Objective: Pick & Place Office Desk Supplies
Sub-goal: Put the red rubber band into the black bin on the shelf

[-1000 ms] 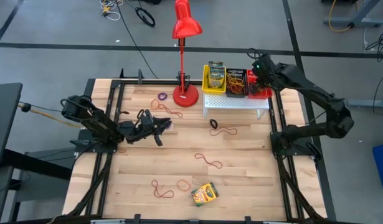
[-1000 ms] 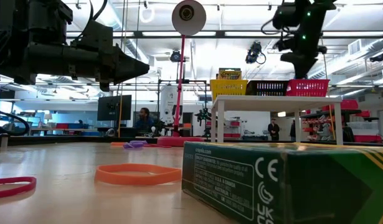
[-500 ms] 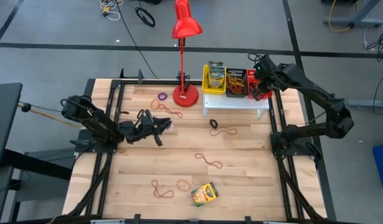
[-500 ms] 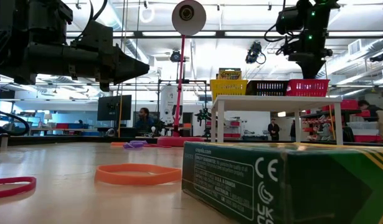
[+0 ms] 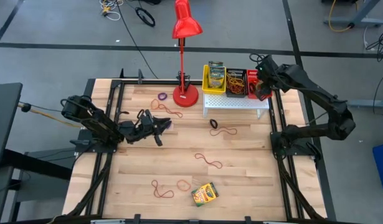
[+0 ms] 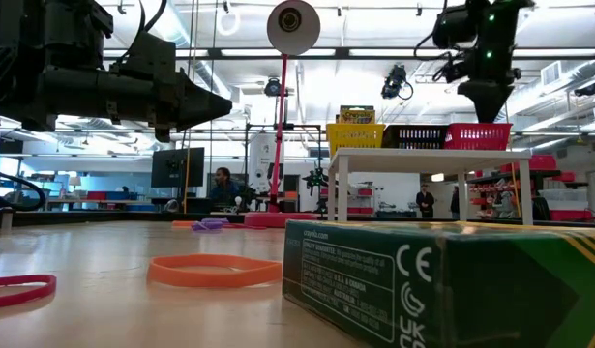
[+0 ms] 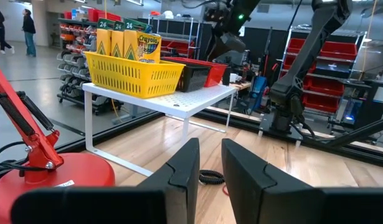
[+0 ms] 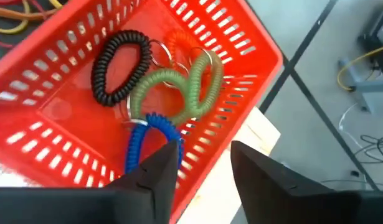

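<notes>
Four springy coil loops lie heaped on the slotted floor of the red plastic basket: a black coil, a green coil, an orange coil and a blue coil, the blue one nearest the fingers. The right gripper hangs directly above them with its two dark fingers parted and nothing between them; the blue coil shows just past the gap.

Beside that gripper, along the same white perforated stand, sit a black mesh basket holding orange and red bands, then a yellow lattice basket with upright crayon boxes packed in it. The red desk lamp, with a round flat base and a thin stem, stands on the far side of the yellow basket from the gripper.

Out on the pale wood-plank table, well away from the right gripper, thin rubber bands and a springy coil are scattered: the black coil just before the stand, red loops towards the middle, an orange ring and, close to it, one flat crayon box lying on its side.

The left gripper waits well above the table's opposite side, its blunt fingers a narrow gap apart, holding nothing.
</notes>
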You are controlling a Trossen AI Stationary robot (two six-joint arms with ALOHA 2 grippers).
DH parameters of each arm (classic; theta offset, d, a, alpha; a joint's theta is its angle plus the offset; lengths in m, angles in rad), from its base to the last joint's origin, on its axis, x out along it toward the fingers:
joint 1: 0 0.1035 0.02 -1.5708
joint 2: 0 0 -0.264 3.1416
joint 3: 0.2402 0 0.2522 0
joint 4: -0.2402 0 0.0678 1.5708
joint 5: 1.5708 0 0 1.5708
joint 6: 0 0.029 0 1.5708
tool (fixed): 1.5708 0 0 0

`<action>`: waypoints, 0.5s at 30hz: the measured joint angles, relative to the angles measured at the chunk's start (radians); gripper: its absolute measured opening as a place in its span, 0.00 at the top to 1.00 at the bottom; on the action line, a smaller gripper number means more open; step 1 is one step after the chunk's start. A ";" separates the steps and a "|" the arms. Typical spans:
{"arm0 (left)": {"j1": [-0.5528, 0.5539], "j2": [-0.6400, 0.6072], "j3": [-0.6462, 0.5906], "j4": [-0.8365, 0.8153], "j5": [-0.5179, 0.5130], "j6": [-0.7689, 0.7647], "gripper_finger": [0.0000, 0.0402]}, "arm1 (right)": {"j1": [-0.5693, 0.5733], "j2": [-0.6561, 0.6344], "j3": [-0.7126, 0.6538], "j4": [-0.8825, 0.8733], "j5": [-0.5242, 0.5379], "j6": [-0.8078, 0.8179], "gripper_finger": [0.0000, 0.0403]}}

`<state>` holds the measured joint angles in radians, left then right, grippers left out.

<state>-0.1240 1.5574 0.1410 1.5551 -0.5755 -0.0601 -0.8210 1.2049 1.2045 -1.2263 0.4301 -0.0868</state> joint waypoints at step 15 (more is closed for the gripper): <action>0.016 0.000 0.000 -0.024 0.044 -0.117 0.82 | 0.515 -0.302 -0.177 0.248 -0.122 0.171 0.98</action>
<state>-0.1079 1.5578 0.1410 1.5315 -0.5317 -0.1768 -0.3063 0.9033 1.0274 -0.9783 0.3082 0.0839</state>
